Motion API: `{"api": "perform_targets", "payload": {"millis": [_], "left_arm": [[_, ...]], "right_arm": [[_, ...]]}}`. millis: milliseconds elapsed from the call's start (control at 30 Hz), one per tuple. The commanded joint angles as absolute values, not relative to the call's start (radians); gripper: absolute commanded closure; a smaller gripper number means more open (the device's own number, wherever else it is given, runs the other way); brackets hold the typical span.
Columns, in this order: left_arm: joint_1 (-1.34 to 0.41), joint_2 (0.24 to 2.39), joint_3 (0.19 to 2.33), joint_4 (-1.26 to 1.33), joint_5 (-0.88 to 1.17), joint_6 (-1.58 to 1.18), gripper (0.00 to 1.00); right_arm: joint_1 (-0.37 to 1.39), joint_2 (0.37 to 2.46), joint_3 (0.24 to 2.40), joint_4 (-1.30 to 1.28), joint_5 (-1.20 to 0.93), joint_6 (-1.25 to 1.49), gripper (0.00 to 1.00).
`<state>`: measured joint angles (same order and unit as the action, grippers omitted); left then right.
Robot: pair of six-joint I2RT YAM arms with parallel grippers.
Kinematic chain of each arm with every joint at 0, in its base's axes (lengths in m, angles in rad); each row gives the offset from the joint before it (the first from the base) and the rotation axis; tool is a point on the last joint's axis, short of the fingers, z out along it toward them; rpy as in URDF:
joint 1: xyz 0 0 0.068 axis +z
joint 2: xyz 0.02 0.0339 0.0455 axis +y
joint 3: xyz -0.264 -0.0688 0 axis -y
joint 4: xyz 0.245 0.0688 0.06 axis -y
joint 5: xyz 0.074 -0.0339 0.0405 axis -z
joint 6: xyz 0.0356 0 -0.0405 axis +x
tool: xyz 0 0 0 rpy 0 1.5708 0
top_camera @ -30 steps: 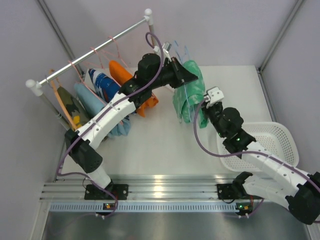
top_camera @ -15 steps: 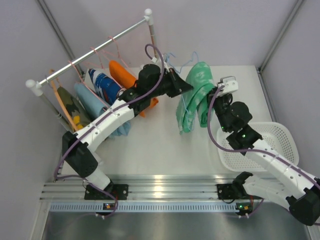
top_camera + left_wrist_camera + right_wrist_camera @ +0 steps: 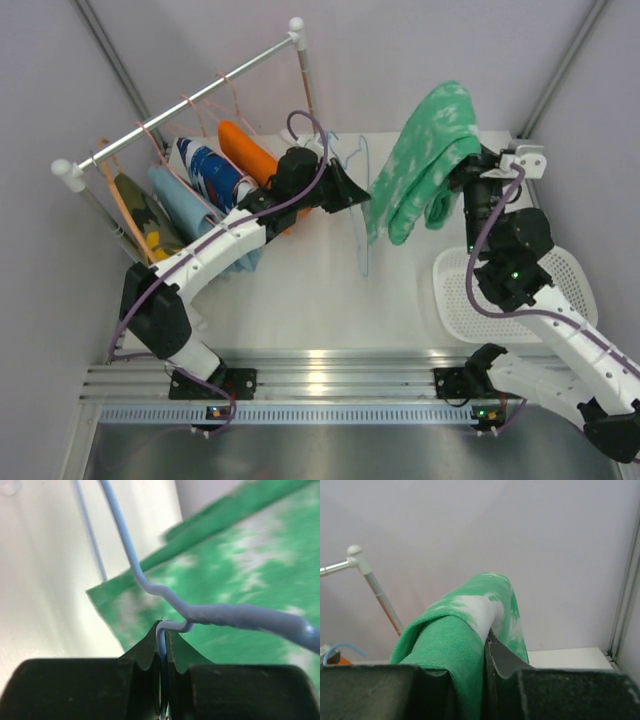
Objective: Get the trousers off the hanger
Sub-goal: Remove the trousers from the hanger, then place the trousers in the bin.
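Aloft, right pincer (image 3: 481, 647) clamping trousers (image 3: 425, 160), left pincer (image 3: 162, 635), hanger (image 3: 240, 616)

Bright, diffuse overhead illumination; the wrist views lose sharpness at close range.

Top view: the light is even, and the white desk (image 3: 300, 290) is close to overexposure, with only faint, soft shadows under the arms. A specular highlight lies along the aluminium rail (image 3: 320, 372). Left wrist view: the left end effector (image 3: 162, 635) is dark and underexposed. The hanger wire (image 3: 150, 587) is fairly sharp, the mint green trousers (image 3: 240, 580) behind it are blurred, and the desk is washed out at the left. Right wrist view: the right end effector (image 3: 481, 650) and the cloth are out of focus. The back wall (image 3: 470, 525) is evenly lit.
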<state>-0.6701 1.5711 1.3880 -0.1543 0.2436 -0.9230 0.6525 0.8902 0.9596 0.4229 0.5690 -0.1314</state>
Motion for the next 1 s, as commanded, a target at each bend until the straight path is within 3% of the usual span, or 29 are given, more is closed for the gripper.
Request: {"api": "perform_targets", "payload": {"millis": [0, 567, 733, 967], "left_arm": [[-0.661, 1.509, 1.371, -0.158, 0.21, -0.877, 1.0], [-0.66, 1.5, 1.315, -0.133, 0.273, -0.828, 1.0], [-0.66, 1.496, 1.305, -0.132, 0.273, -0.83, 1.0], [-0.66, 1.494, 1.293, -0.127, 0.279, -0.834, 1.0]], "right_arm": [[0.655, 0.807, 1.069, 0.615, 0.644, -0.167, 1.0], [0.655, 0.529, 1.21, 0.003, 1.036, -0.512, 1.0], [0.655, 0.518, 1.256, -0.291, 1.21, -0.463, 1.0], [0.657, 0.479, 1.192, -0.44, 1.37, -0.454, 1.0]]}}
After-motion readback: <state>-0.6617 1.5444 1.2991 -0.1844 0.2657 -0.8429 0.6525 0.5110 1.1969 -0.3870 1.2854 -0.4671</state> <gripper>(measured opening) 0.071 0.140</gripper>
